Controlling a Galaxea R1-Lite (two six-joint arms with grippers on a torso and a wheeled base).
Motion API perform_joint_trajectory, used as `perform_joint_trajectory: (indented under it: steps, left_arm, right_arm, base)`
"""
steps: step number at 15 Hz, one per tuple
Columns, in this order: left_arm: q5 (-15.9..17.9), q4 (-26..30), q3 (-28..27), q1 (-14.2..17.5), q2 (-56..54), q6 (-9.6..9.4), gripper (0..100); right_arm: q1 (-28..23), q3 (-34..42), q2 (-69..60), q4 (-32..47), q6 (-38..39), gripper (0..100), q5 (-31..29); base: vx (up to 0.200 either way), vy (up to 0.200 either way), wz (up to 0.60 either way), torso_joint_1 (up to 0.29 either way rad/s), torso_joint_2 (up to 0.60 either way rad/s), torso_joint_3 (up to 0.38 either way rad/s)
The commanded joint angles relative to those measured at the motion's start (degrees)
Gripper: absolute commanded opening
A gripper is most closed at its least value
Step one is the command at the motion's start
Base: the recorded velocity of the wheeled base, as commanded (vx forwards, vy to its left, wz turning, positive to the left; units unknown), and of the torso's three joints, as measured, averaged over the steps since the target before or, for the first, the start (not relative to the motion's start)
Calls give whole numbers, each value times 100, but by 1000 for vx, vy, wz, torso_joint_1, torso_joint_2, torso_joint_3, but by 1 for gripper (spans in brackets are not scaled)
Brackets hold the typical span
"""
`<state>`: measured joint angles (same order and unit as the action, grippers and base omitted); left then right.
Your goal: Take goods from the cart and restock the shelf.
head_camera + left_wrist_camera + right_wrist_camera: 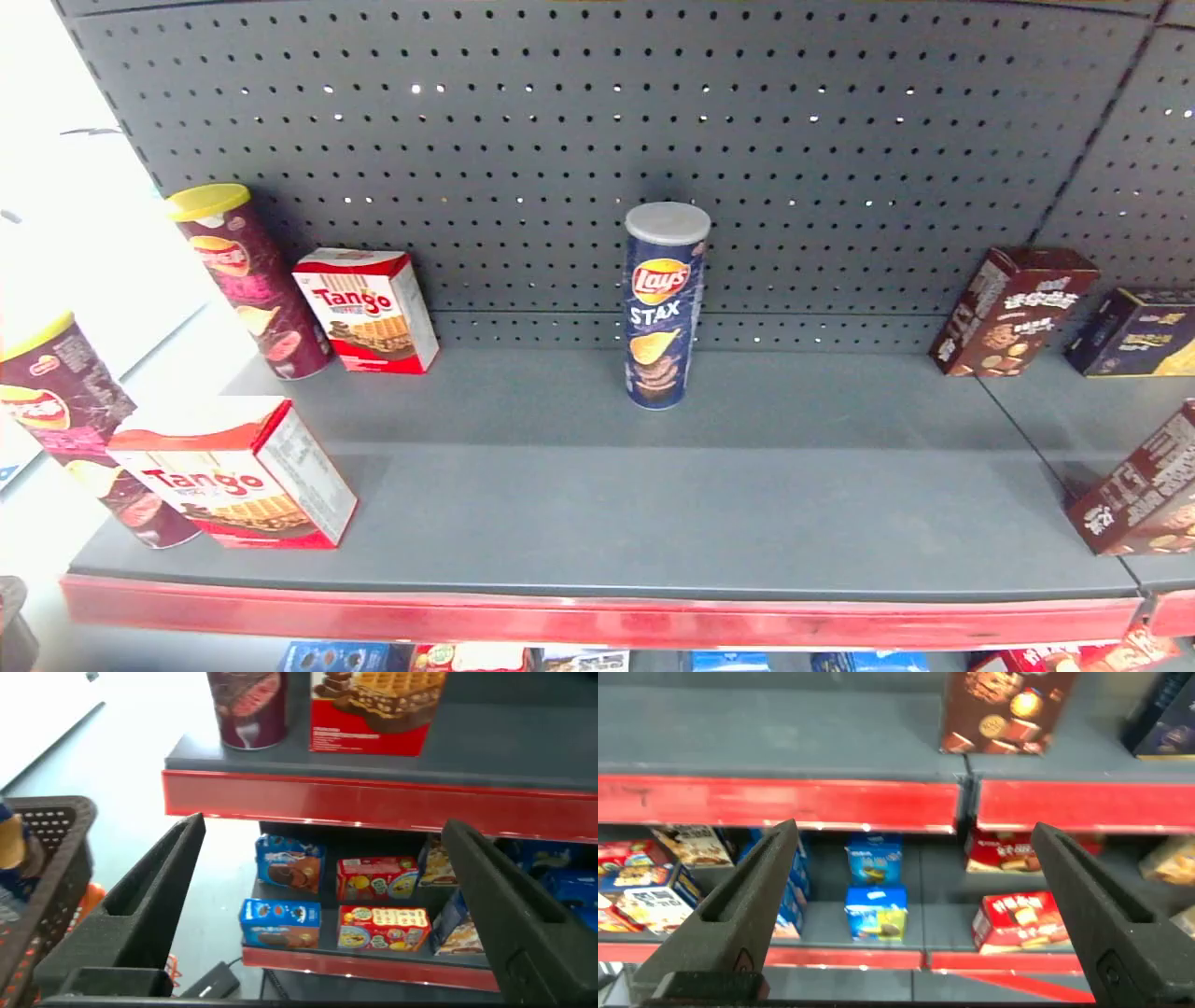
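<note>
Left gripper [322, 826]: jaws spread wide, nothing between them, facing the red front lip [374, 793] of the shelf [597, 504]. Right gripper [913, 829]: likewise open and empty, facing the seam where two shelf sections meet. We note the cart [51, 849], a dark mesh basket near the left gripper. It is cut off at the view's edge, and the blue and orange goods inside are too blurred to identify. On the shelf, a blue chip can [665, 308] stands upright at mid-length near the back edge, well apart from everything else. At the back left corner, a maroon can [250, 280] with a yellow lid stands just beside a red wafer box [369, 310]. At the front left corner, a second maroon can [70, 420] is partly hidden behind a second wafer box [233, 471] and clipped at the view's edge. Near the right edge, a brown biscuit box [1013, 313] stands at the back. A second brown box [1139, 485] at the front is cut off, as is a dark blue box [1134, 331] on the neighbouring section. Lower-tier packs [374, 915] are small; several blue and red ones hold biscuits.
</note>
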<state>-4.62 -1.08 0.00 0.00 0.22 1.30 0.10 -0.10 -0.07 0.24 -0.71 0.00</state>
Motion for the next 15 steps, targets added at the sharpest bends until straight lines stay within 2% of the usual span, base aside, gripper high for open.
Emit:
perform_joint_trajectory:
  steps: [1, 9, 15]
  left_arm:
    - [-4, 3, 0, 0, 4, 1, 100]
    - [-4, -6, 0, 0, 4, 1, 100]
    - [-4, 3, 0, 0, 13, 1, 100]
  right_arm:
    - [-1, 1, 7, 2, 0, 100, 0]
    - [-1, 1, 7, 2, 0, 100, 0]
    - [-1, 1, 7, 2, 0, 100, 0]
  base:
    - [0, 0, 600, 2, 2, 12]
    - [0, 0, 600, 4, 4, -1]
    - [0, 0, 0, 0, 0, 0]
